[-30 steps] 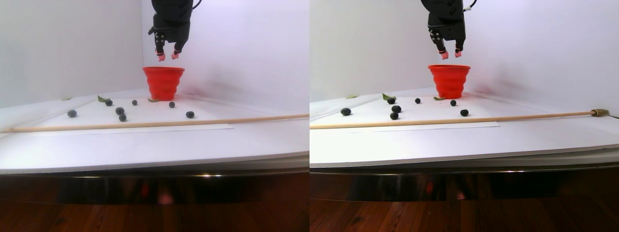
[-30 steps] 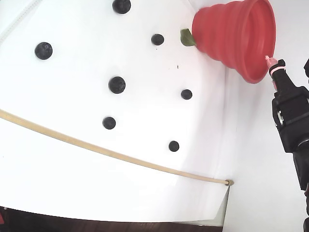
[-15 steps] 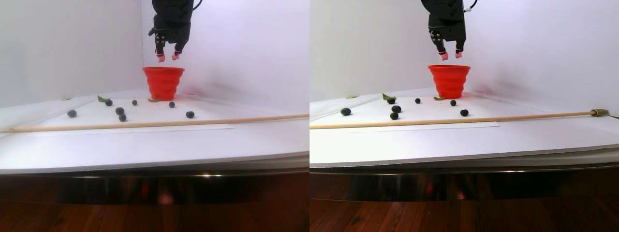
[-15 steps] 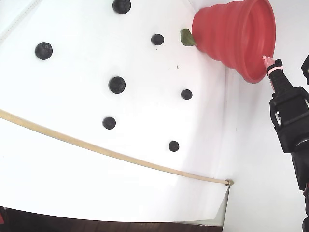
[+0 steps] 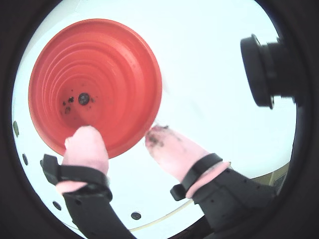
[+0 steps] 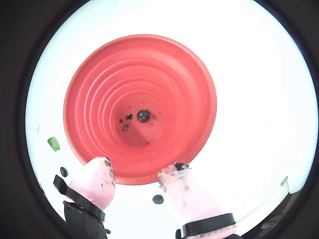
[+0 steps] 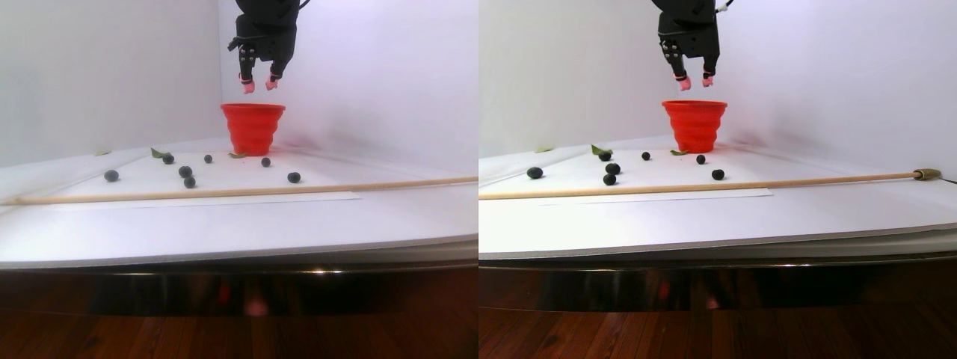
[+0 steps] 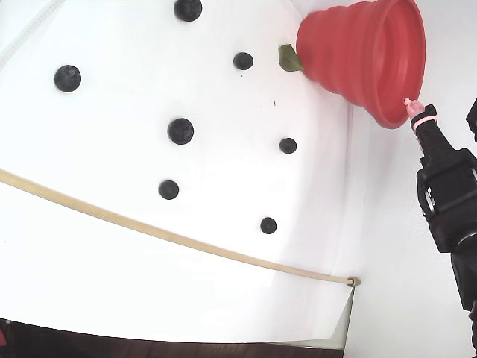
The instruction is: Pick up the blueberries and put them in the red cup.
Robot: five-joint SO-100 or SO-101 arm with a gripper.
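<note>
- Blueberries (image 8: 180, 130): seven loose on the white table (image 8: 112, 283) in the fixed view, scattered between the cup and a stick; one more berry (image 6: 143, 116) lies at the bottom of the cup in both wrist views, with small dark flecks beside it.
- Red cup (image 7: 253, 127): upright near the back corner of the table, ribbed inside, rim wide.
- Green leaf (image 8: 287, 58): touching the cup's base in the fixed view.
- Gripper (image 7: 259, 84): hangs above the cup rim, well clear of it, pointing down; pink-capped fingertips (image 5: 172, 152) spread apart with nothing between them, dark stains on the caps.
- Wooden stick (image 7: 224, 191): long and thin, lying across the table in front of the berries.
</note>
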